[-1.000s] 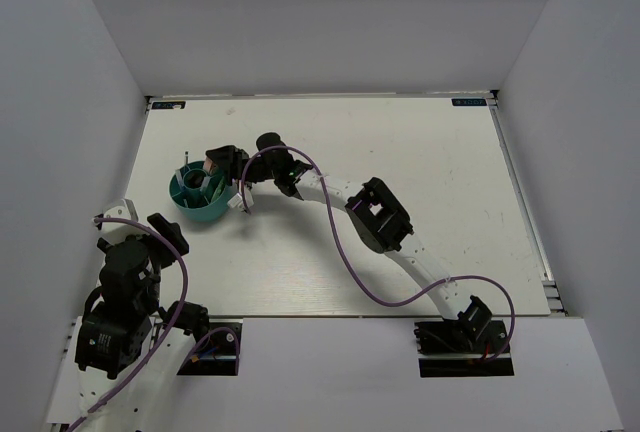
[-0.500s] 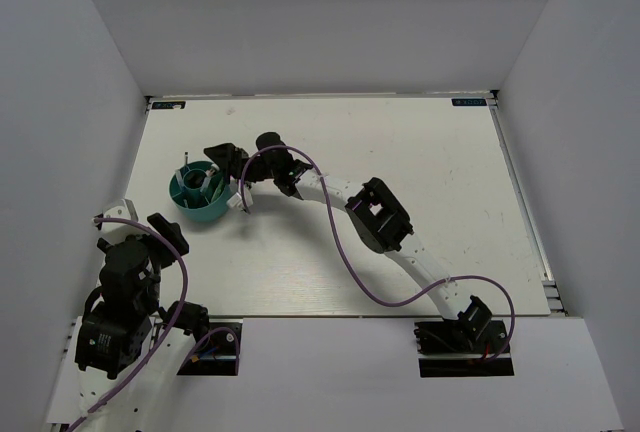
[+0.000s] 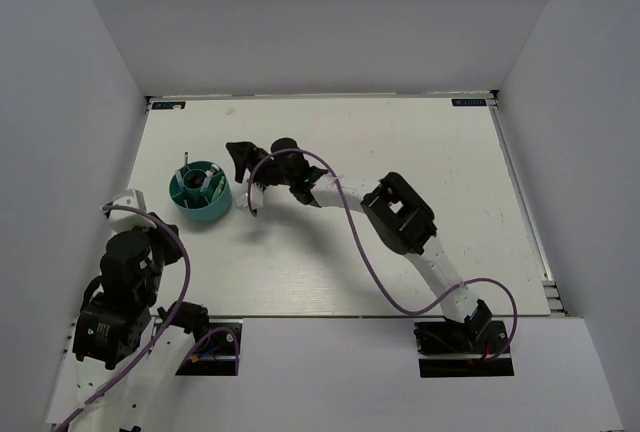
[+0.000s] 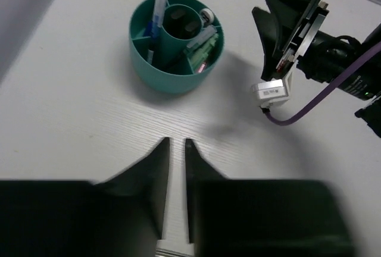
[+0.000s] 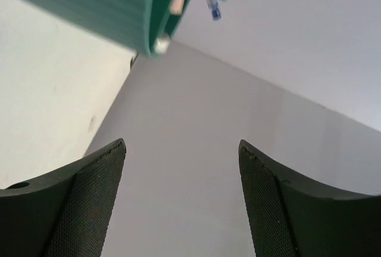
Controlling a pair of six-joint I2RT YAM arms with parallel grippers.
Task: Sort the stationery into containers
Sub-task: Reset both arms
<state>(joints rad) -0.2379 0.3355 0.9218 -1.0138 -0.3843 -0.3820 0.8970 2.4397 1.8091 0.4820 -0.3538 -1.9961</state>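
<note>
Likely light, rigid and slick, the blue pen [image 4: 159,7] in the teal holder [image 4: 175,78] takes a mid-barrel pinch; the right gripper [image 5: 181,150] beside the holder stands wide and empty, the left gripper [image 4: 177,145] nearly closed.

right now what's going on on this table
Sorting looks about done. The teal holder already has stationery in its compartments, including a blue pen standing up and markers lying against a divider. The right gripper hangs open and empty just beside the holder. The left gripper sits back near its base, fingers nearly together, holding nothing. No loose stationery shows on the table.
</note>
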